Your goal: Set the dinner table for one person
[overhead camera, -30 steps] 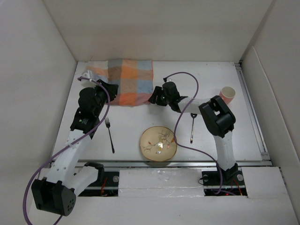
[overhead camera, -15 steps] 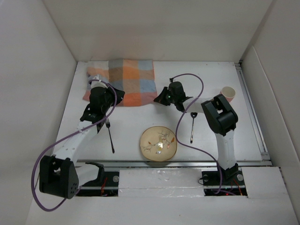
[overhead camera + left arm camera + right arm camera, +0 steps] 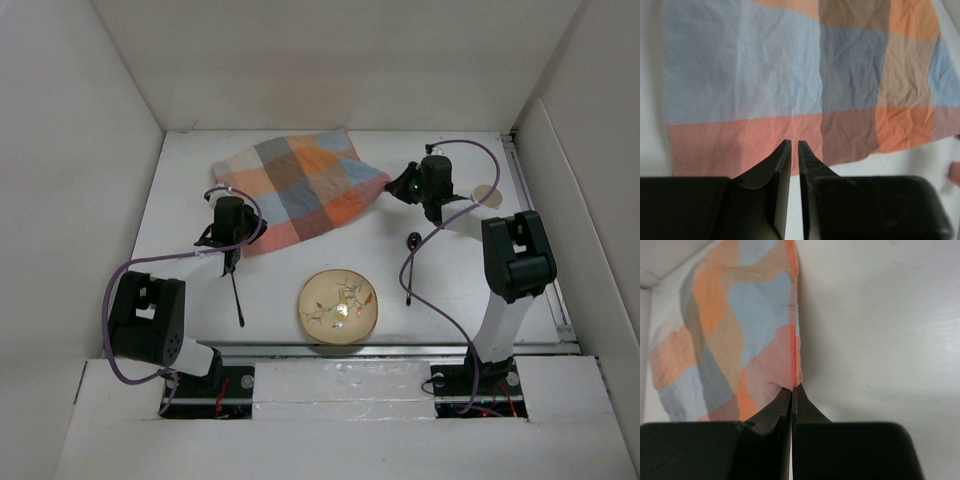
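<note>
1 table [image 3: 180, 210] is spanned under both arms. Carried on it: 1 checked placemat [image 3: 300, 190], 1 plate [image 3: 340, 305], 1 fork [image 3: 237, 295], 1 spoon [image 3: 414, 240], 1 cup [image 3: 487, 193]. The placemat's corner is clamped by the right claw [image 3: 792, 389]. The left claw [image 3: 794, 145] is closed to a slit over the placemat's near edge.

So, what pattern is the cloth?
The cloth is checked orange, blue and grey-brown; clearest in the left wrist view.

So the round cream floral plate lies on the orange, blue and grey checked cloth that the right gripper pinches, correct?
No: the round cream floral plate lies on the bare white tabletop, apart from the checked cloth, as the top external view shows. The right gripper does pinch that cloth.
</note>
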You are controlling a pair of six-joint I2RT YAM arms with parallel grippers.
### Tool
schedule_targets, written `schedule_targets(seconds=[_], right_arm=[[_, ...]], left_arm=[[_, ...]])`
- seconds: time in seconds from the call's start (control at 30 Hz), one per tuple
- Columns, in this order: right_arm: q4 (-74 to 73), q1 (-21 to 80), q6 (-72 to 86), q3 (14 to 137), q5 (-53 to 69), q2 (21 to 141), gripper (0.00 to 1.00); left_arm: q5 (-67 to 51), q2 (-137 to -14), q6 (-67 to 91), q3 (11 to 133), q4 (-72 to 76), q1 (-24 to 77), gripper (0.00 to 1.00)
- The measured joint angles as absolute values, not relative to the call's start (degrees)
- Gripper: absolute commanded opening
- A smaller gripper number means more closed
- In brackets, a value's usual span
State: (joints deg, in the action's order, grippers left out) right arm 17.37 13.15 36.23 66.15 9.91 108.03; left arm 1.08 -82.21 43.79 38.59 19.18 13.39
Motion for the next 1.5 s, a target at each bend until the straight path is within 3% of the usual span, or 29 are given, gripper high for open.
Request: schedule_targets(seconds=[0.07, 0.2, 0.4, 0.47, 0.7, 0.93, 1.07, 1.17, 1.2, 1.23, 1.27, 1.3, 1.37, 1.43, 1.47, 1.5], right_arm=[[16.91, 11.86, 35.70, 64.42, 10.39, 108.09, 0.00], [17.30, 10.50, 35.55, 62.61, 11.92, 108.09, 0.00], [18.48, 10.07, 35.29, 58.65, 12.01, 104.53, 0.00], [18.52, 9.41, 35.11, 57.12, 11.99, 102.17, 0.00], [19.75, 6.92, 34.70, 52.18, 11.99, 95.07, 0.00], [19.64, 5.89, 34.13, 47.81, 12.14, 91.46, 0.00], [19.35, 6.09, 33.58, 47.07, 12.80, 91.26, 0.00], [18.65, 6.44, 33.34, 46.61, 12.67, 91.37, 0.15], [18.59, 6.55, 33.21, 46.61, 12.45, 91.57, 0.21], [18.33, 6.74, 33.17, 46.61, 12.23, 91.66, 0.37], [18.00, 6.83, 33.30, 46.61, 11.97, 91.70, 0.42], [17.89, 6.83, 33.10, 46.63, 11.62, 91.70, 0.45], [17.82, 6.87, 33.01, 46.78, 11.16, 91.70, 0.50], [17.34, 7.14, 32.86, 47.27, 10.70, 91.70, 0.51], [16.84, 7.25, 32.75, 47.77, 10.26, 91.70, 0.51], [16.40, 7.40, 32.67, 48.34, 9.93, 91.70, 0.51]], left_arm=[[2.11, -82.83, 43.48, 38.57, 19.11, 13.39, 0.34], [4.56, -88.33, 42.72, 42.89, 17.63, 13.39, 0.34], [6.24, -101.93, 41.78, 54.63, 14.44, 13.06, 0.26], [5.41, -106.80, 40.64, 60.31, 11.86, 13.02, 0.22], [-1.58, -119.81, 36.84, 80.58, 4.14, 12.40, 0.22], [-7.70, -135.81, 33.78, 108.20, -7.01, 11.33, 0.22], [-8.01, -139.90, 32.38, 116.42, -11.75, 10.81, 0.22], [-7.97, -139.13, 31.31, 117.45, -12.80, 10.76, 0.25], [-7.70, -137.60, 30.98, 115.61, -12.05, 10.81, 0.33], [-6.85, -134.65, 30.48, 111.48, -10.17, 10.92, 0.39], [-5.74, -130.72, 30.33, 105.93, -9.04, 11.14, 0.46], [-3.60, -126.15, 30.22, 100.38, -8.71, 11.62, 0.66], [1.10, -115.09, 30.63, 88.27, -5.30, 13.37, 0.87], [6.55, -103.42, 32.56, 78.11, -1.93, 16.12, 0.79], [8.56, -97.30, 33.50, 72.95, 1.02, 17.50, 0.53], [10.02, -91.53, 34.83, 68.62, 3.27, 19.03, 0.01]])
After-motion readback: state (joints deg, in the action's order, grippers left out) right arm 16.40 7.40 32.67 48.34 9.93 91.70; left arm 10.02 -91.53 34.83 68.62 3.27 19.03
